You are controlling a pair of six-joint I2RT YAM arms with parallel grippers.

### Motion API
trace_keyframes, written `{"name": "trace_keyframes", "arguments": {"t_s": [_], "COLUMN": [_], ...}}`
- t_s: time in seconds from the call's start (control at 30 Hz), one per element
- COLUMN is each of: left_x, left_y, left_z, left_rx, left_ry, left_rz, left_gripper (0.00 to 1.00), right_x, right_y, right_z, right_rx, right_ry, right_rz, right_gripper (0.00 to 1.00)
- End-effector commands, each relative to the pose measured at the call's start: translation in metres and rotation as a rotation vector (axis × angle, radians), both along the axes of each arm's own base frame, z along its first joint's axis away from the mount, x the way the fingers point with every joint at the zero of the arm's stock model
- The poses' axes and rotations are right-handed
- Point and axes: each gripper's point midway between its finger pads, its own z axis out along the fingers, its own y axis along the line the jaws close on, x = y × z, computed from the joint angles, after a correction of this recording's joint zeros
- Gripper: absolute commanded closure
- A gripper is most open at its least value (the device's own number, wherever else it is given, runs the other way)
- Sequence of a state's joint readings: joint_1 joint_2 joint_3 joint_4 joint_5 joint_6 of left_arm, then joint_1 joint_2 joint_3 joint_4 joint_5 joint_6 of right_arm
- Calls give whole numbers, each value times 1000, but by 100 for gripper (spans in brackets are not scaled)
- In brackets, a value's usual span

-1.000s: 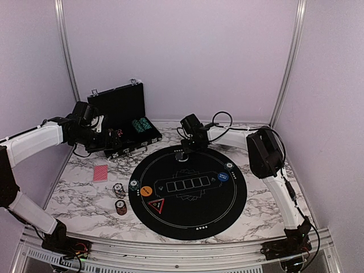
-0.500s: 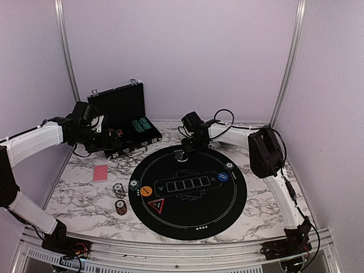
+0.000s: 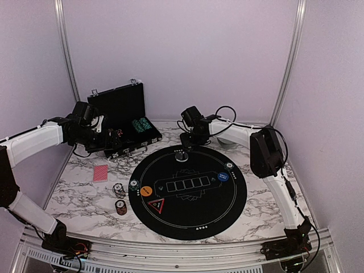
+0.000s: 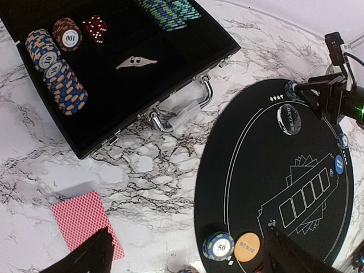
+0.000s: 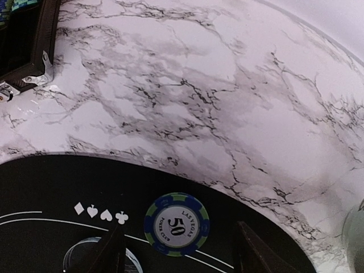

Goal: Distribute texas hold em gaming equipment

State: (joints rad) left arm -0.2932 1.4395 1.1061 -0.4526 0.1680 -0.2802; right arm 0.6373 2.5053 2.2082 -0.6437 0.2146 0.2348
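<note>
L arm: comes in from the left side, forearm near level, wrist over the marble table (image 3: 79, 193) just beside the open black case (image 3: 122, 114). L gripper (image 4: 187, 233) faces down. Its fingers (image 4: 85, 256) are spread wide, nothing btwn them.

R arm: elbow raised at the right, forearm stretched toward the far edge of the round black mat (image 3: 187, 196). R gripper (image 5: 181, 225) hangs over that edge, fingers well apart, gripping nothing.

Items:
- Striped chip (image 5: 176, 223), blue/green, marked 50, lies flat on the mat directly under the R gripper, beside the printed suit symbols and clear of both fingers.
- Dealer disc (image 4: 289, 119), whitish, on the mat near it.
- Blue disc (image 3: 223, 177) w/ a single chip (image 3: 229, 166) at the mat's right side.
- Orange disc (image 4: 247, 247) w/ a second 50 chip (image 4: 219, 246) at the mat's left side; touching or just apart, can't tell.
- Pinkish-red-backed cards (image 4: 85, 219), face down on the marble, btwn case and near table edge.
- Two short chip stacks (image 3: 118, 189) on the marble near the mat's left rim.
- Case holds chip rows (image 4: 60, 79) and red dice (image 4: 94, 28).
</note>
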Motion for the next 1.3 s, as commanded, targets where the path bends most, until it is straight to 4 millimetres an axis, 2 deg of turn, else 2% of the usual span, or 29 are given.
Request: {"name": "trace_keyframes", "arguments": {"t_s": [0.0, 0.23, 0.63, 0.67, 0.87, 1.27], "left_x": [-1, -22, -84, -86, -107, -127], "left_y": [2, 7, -2, 2, -6, -19], "left_z": [-6, -18, -39, -42, -54, -78], "left_rx": [-8, 15, 143, 178, 223, 276], "left_ry": [13, 75, 183, 184, 233, 321], "left_rz": [7, 28, 26, 39, 21, -5], "left_gripper": [7, 7, 8, 9, 14, 19], "right_x": [1, -23, -80, -83, -97, -108], "right_y": [-1, 1, 7, 7, 2, -4], "right_z": [59, 102, 136, 138, 148, 146], "right_rx": [47, 78, 105, 109, 122, 126], "right_ry": [-78, -139, -196, -199, -212, -210], "right_rz": [4, 42, 113, 117, 130, 138], "right_gripper": [38, 37, 35, 35, 35, 34]}}
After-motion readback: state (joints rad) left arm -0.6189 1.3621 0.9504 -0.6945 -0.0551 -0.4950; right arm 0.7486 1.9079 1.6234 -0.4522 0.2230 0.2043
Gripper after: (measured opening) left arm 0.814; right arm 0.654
